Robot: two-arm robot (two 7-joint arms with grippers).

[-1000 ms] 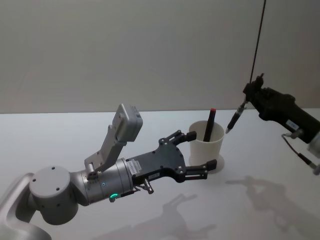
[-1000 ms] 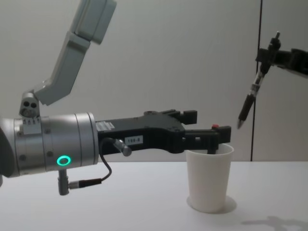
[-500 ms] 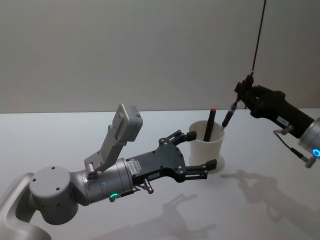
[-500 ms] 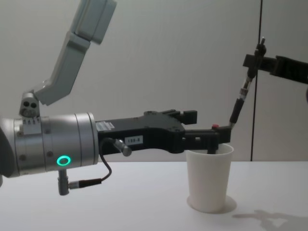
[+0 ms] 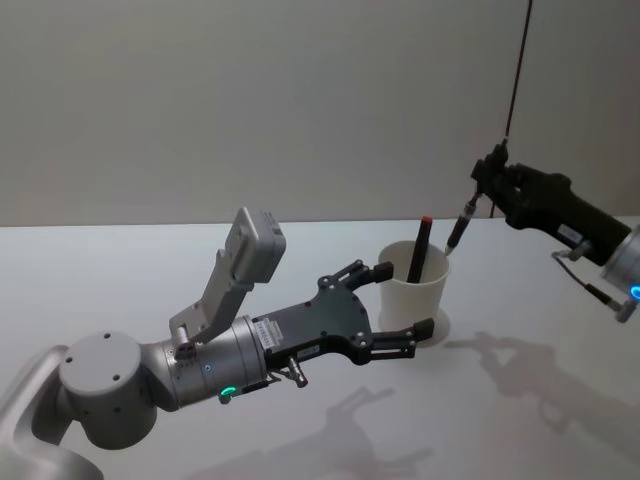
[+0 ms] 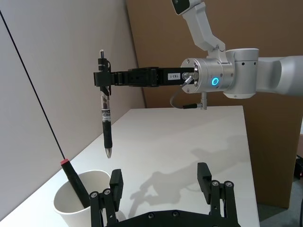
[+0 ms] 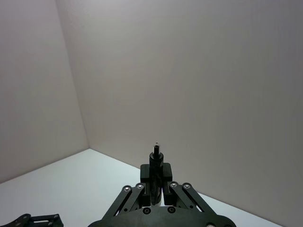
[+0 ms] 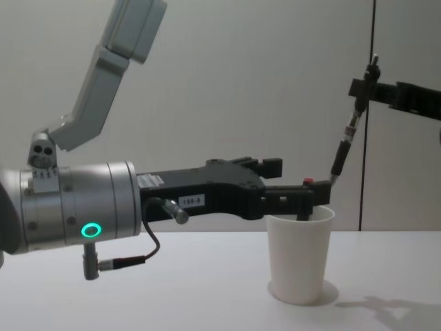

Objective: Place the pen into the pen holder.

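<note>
The pen holder (image 5: pixel 413 300), a plain white paper cup (image 8: pixel 300 255), stands upright on the table with a red-capped pen (image 5: pixel 417 250) leaning inside it. My left gripper (image 5: pixel 405 299) is open, with the cup outside the gap between its fingers. My right gripper (image 5: pixel 487 180) is shut on the upper end of a black pen (image 5: pixel 460 225). This pen hangs tilted, tip down, just above the cup's right rim (image 8: pixel 342 148). In the left wrist view the pen (image 6: pixel 106 125) hangs above and beside the cup (image 6: pixel 78 201).
The white table (image 5: pixel 120 290) runs wide around the cup. A grey wall stands behind it, with a thin black cord (image 5: pixel 515 70) running down it near the right gripper. A brown cardboard panel (image 6: pixel 156 42) stands behind the right arm.
My right gripper has carried the black pen leftward, from just right of the cup to above its right rim. The left arm and the cup have not moved.
</note>
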